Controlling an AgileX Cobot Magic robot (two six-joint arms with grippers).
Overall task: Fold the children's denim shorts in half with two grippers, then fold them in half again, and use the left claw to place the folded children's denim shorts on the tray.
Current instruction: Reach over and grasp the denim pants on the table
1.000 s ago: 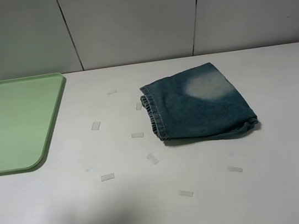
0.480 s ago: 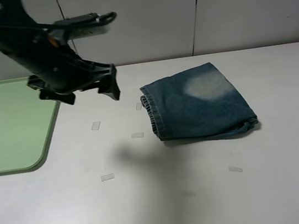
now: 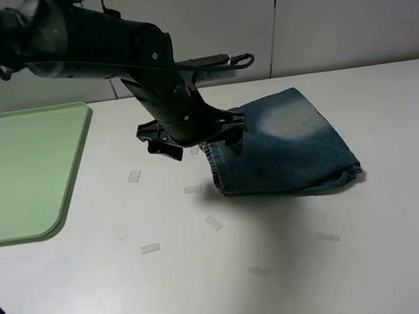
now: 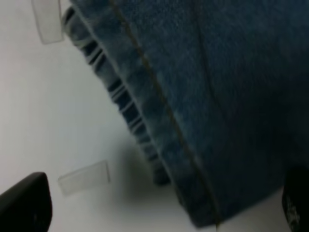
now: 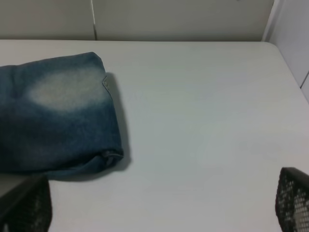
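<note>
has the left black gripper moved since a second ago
Yes: the left black gripper swung rightward, away from the pale green plastic tray, reaching the folded blue denim shorts.

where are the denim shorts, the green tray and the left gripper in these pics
children's denim shorts (image 3: pixel 287 154), exterior high view, on the blue cloth below the pale faded patch.
tray (image 3: pixel 9 177), exterior high view, on its bare flat floor.
left gripper (image 3: pixel 195 137), exterior high view, between its spread fingertips, over the shorts' waistband edge.

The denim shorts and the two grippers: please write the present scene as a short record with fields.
shorts: children's denim shorts, folded, on the white table, off the tray
tray: green tray, at table's left end
left gripper: left gripper open, over the shorts' waistband edge
right gripper: right gripper open, apart from the shorts
</note>
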